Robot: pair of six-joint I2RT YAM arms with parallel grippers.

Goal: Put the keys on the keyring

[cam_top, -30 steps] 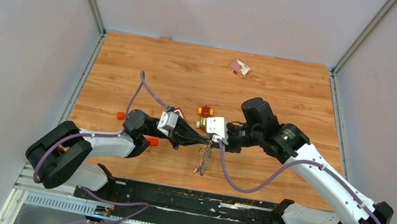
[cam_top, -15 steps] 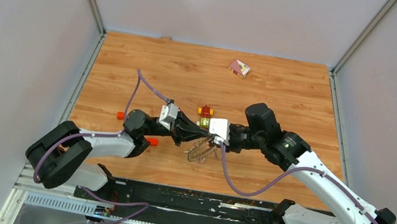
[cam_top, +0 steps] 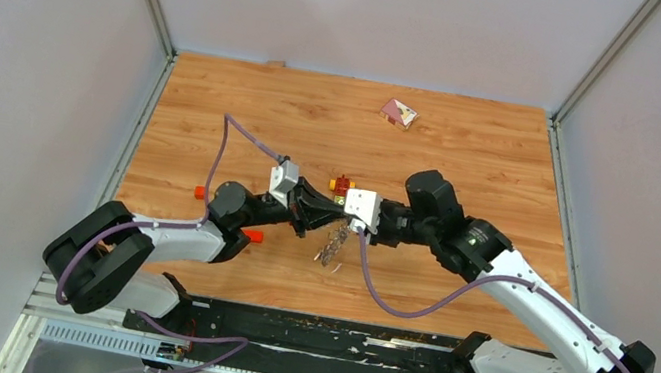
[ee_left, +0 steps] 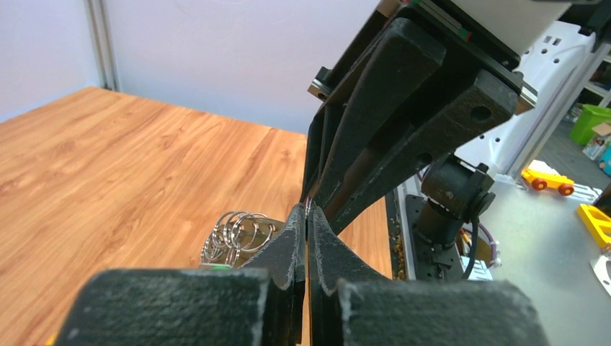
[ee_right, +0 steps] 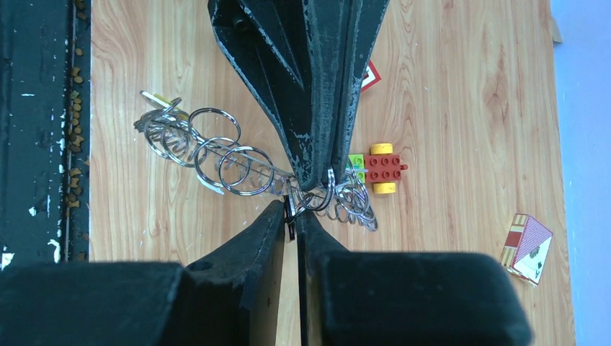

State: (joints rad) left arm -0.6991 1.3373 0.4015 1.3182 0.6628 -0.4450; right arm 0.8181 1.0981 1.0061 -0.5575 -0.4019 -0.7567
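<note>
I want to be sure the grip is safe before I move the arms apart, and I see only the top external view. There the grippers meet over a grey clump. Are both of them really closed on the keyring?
Observer: The left wrist view shows the left gripper closed tight, with only a thin sliver of metal caught between its tips.
Operator: Thank you. And the right one?
Observer: In the right wrist view the right gripper is almost shut, pinching a thin dark loop of the keyring. From there the keyring is not one clump but a row of separate silver loops strung out to one side.
</note>
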